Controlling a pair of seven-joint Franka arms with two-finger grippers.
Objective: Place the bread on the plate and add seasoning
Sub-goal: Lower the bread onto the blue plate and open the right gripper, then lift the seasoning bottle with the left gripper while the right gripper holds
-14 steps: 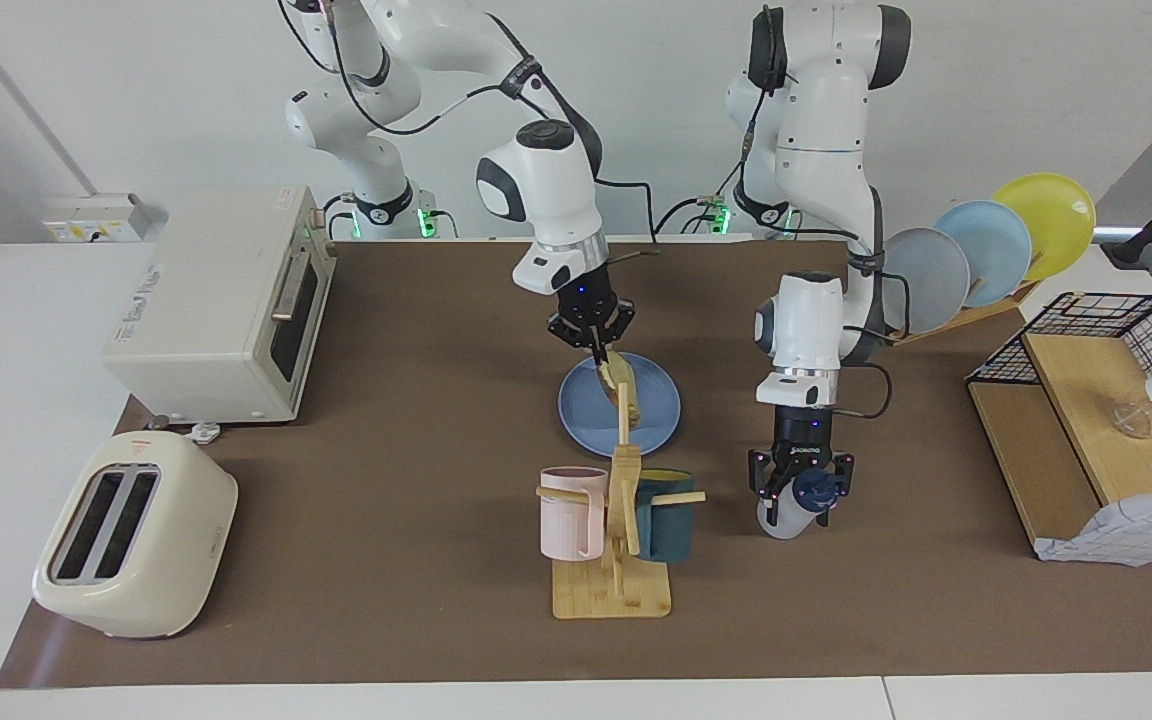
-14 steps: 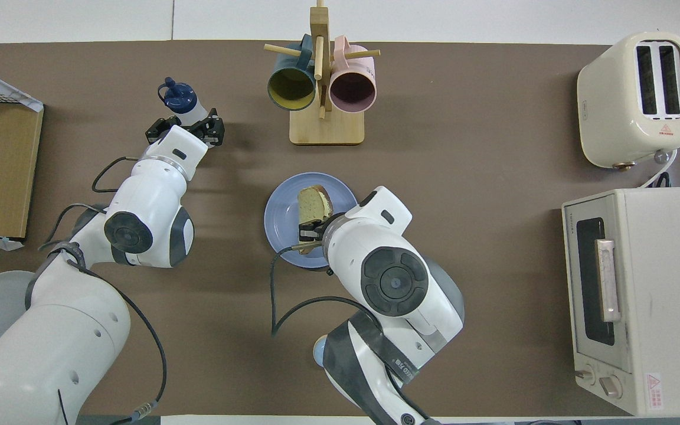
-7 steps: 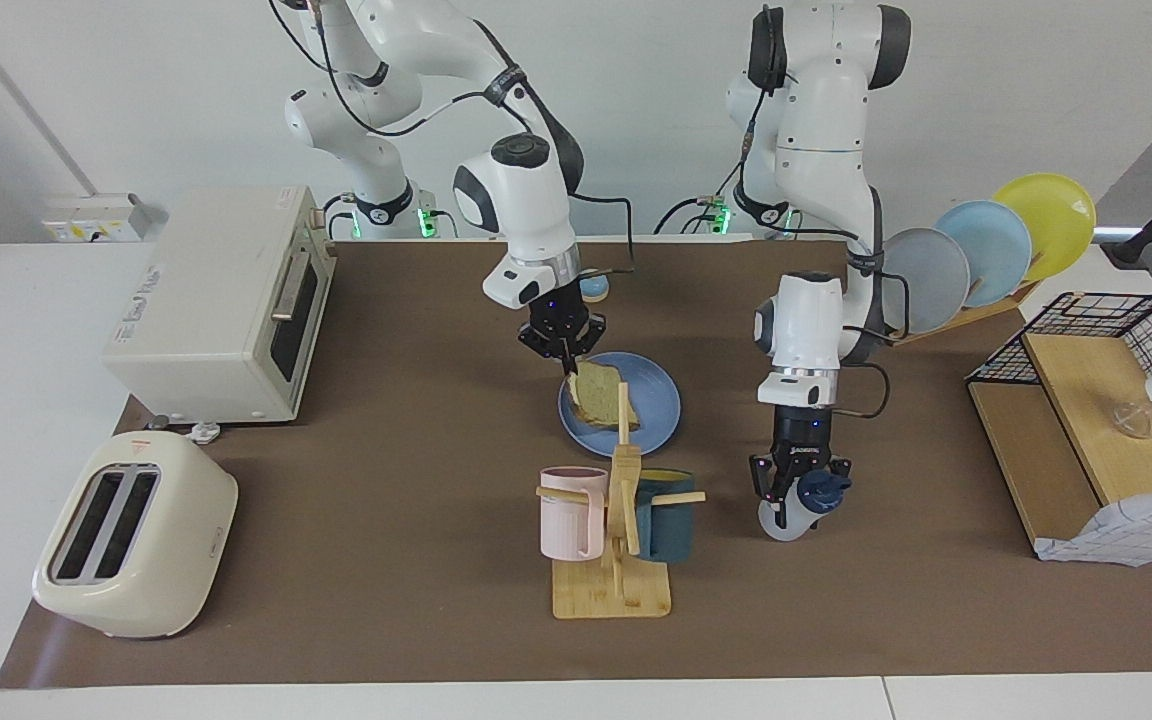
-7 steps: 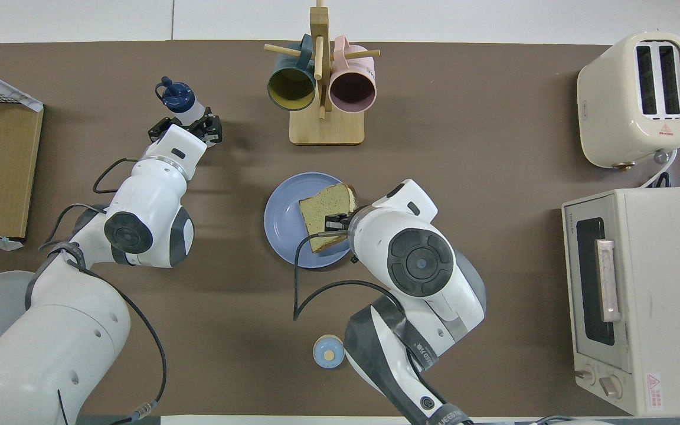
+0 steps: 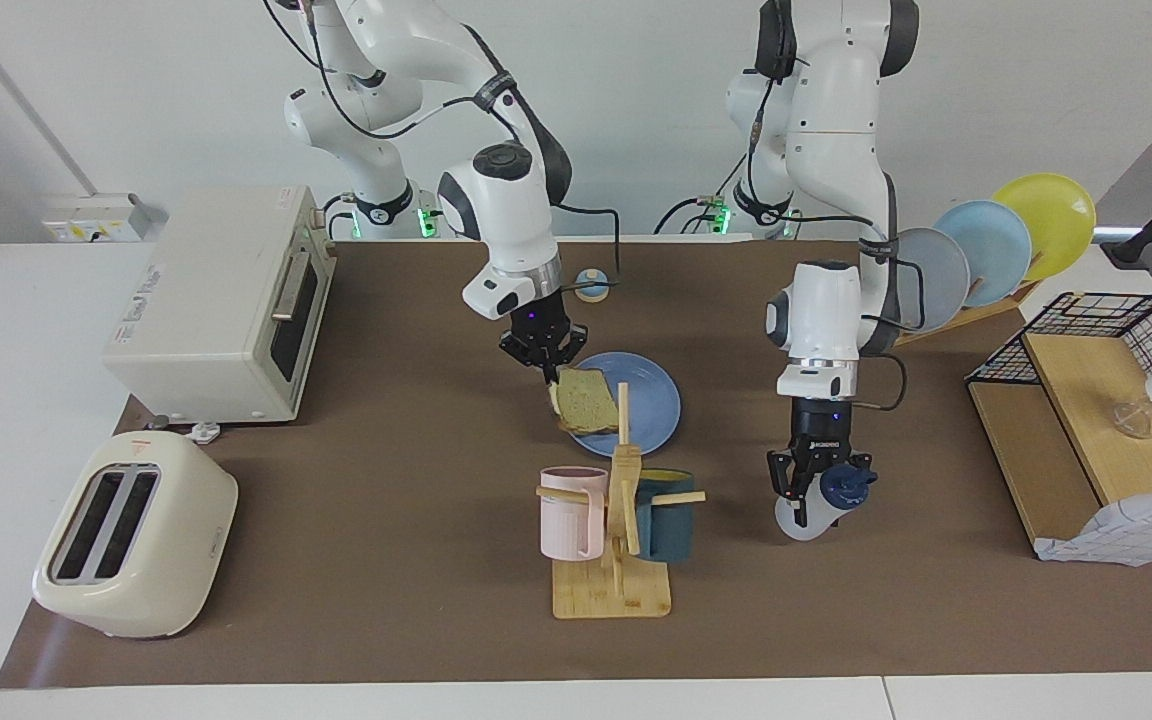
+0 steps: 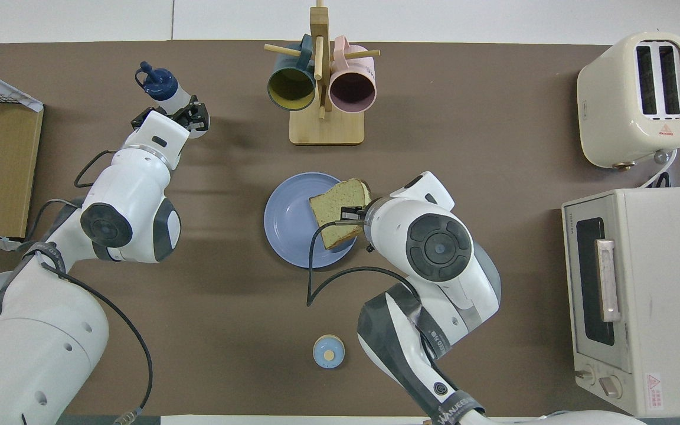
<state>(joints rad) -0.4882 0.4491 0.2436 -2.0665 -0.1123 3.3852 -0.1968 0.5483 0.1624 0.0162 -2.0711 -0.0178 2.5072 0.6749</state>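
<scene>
Right gripper (image 5: 548,372) is clamped on one edge of the bread (image 5: 584,412), fingertips pinched thin on the crust; the slice lies nearly flat, over the plate's (image 5: 658,405) edge toward the right arm's end of the table, part of it overhanging the rim. Cannot tell whether it rests on the plate. An edge grip likely leaves the slice free to be laid flat, but it needs shifting toward plate centre before release. Left gripper (image 5: 808,492) is closed on the body of the seasoning (image 5: 816,505), well below the navy cap (image 6: 156,81), bottle leaning, base low near the mat toward the left arm's end. Gripping the body keeps the cap end clear for dispensing. Mug rack (image 5: 616,520) stands between plate and table edge; it is clear of a direct carry of the bottle to the plate.
</scene>
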